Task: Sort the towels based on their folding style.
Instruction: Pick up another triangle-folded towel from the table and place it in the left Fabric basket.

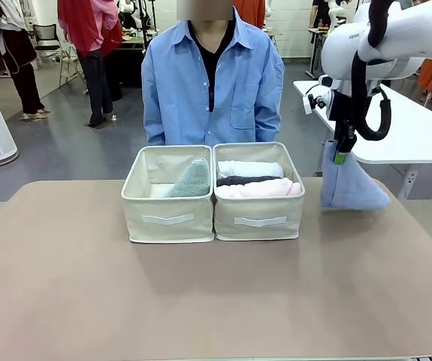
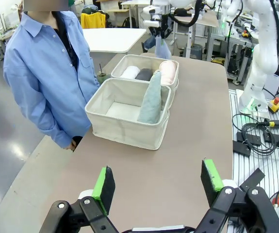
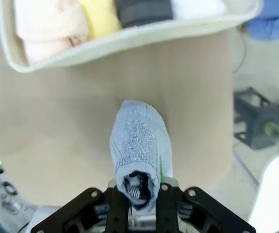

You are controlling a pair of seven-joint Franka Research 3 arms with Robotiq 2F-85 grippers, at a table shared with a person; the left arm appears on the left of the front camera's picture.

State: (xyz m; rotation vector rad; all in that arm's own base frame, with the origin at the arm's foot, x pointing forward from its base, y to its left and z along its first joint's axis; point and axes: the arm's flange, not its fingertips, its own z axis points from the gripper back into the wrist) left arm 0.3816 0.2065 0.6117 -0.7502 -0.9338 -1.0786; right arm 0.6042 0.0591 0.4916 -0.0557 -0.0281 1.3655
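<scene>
The right end effector [image 1: 341, 156] pinched the lavender-blue towel [image 1: 352, 189] by its top, dangling it at the bench's [image 1: 200, 301] far right, just right of both bins. The sage-green towel [image 1: 191, 180] leaned in the left bin [image 1: 169, 219]. The white roll [image 1: 249, 168], dark grey roll [image 1: 247, 180] and pink roll [image 1: 261, 189] (plus the yellow roll [image 3: 100, 17]) lay in the right bin [image 1: 259, 220]. The left end effector [image 2: 157, 182] hovered nearer, fingers spread, empty.
</scene>
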